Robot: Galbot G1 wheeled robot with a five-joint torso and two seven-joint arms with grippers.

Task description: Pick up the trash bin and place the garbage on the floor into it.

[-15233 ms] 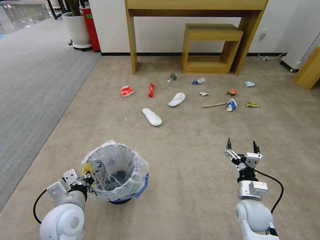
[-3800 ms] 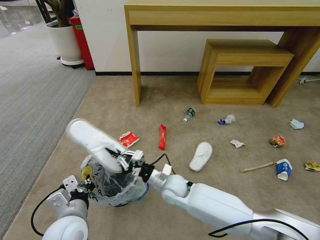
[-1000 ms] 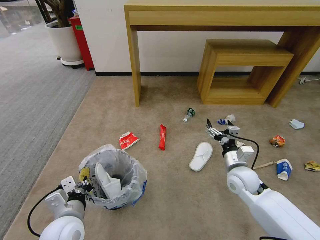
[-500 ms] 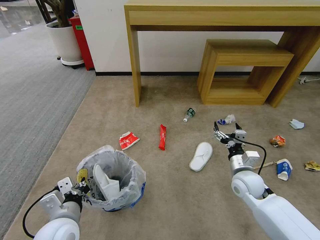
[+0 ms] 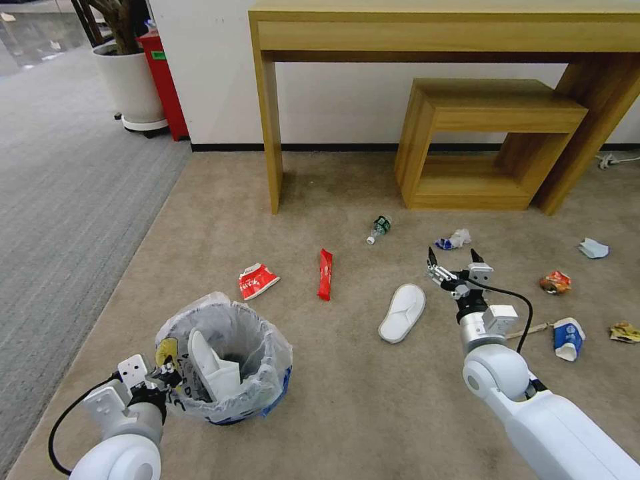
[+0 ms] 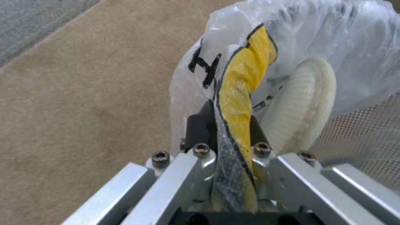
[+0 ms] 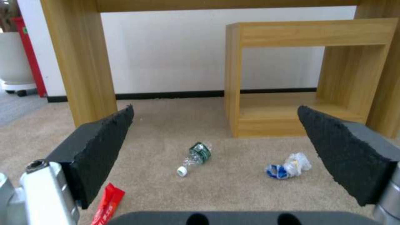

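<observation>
The bin (image 5: 223,360) sat on the floor (image 5: 347,393) at about 7 o'clock in the head view, lined with a crinkly whitish bag, a white slipper (image 5: 210,363) standing inside. The left hand (image 5: 163,373) was clamped on the bag's rim; the left wrist view showed up close a yellow printed fold (image 6: 243,103) pinched between the fingers. The right hand (image 5: 455,263) hovered spread wide at 3 o'clock, beside a second slipper (image 5: 402,313). Its wrist view looked between the pads (image 7: 100,147) at a bottle (image 7: 196,156) and crumpled paper (image 7: 287,165) before the desk (image 5: 400,27).
</observation>
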